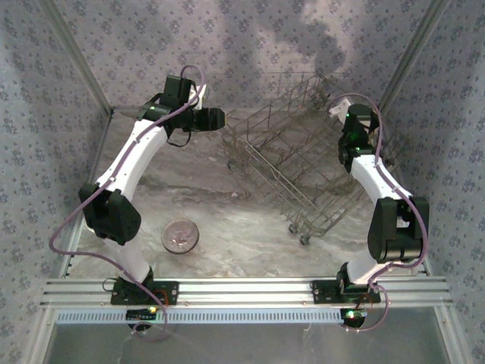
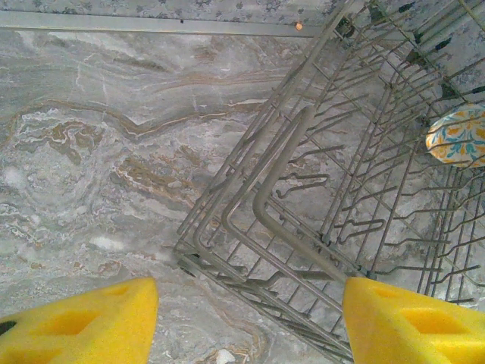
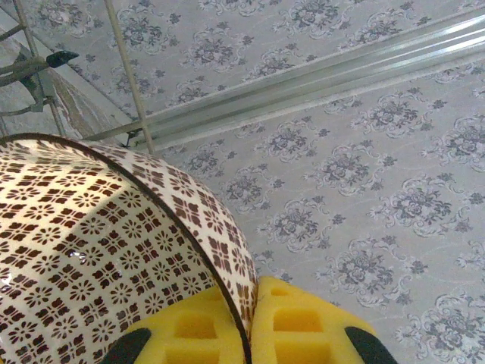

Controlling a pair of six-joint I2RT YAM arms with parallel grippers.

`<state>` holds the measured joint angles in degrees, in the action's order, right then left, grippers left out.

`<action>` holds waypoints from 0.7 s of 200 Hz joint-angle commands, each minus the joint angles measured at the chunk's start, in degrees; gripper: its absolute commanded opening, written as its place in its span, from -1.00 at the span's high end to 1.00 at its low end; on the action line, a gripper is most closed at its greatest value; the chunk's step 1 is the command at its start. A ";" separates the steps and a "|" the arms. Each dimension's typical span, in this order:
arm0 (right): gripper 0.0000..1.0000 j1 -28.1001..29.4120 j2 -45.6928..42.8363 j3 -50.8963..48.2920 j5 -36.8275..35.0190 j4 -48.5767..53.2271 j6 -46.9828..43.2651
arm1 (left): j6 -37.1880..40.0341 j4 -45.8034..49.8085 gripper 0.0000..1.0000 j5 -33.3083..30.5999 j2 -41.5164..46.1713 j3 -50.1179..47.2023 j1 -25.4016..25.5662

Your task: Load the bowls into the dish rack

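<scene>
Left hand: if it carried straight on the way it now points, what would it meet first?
Most likely the dish rack: its near corner sits ahead of the left hand, between its open fingers, the right finger over its wires. Depth is unclear; the left finger might meet the marble table instead.

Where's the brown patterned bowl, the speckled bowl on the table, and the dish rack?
brown patterned bowl (image 3: 91, 250): right wrist view, on its patterned surface.
speckled bowl (image 1: 180, 236): top external view, on the middle of the bowl.
dish rack (image 2: 282, 155): left wrist view, on its thick bent wire.

Lab booth — wallpapered panels (image 1: 38, 114), aluminium rail (image 1: 242, 290).
</scene>
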<state>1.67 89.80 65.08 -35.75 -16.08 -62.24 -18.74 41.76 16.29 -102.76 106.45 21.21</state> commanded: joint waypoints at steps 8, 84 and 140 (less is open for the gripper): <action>1.00 0.53 -0.96 -0.32 -0.21 -3.88 0.24 | -0.18 -0.35 -0.32 0.38 0.99 1.82 -0.29; 1.00 0.31 0.55 -3.46 -0.29 -8.90 -2.93 | -0.33 -0.29 -0.32 0.27 0.81 1.43 -0.29; 1.00 -0.21 1.49 -5.68 -0.29 -14.81 -5.74 | -0.55 -0.66 -0.32 0.31 1.07 0.74 -0.29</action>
<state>2.00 90.98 59.51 -35.55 -22.81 -66.28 -18.76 41.76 16.29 -102.76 106.45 21.21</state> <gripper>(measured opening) 0.074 0.657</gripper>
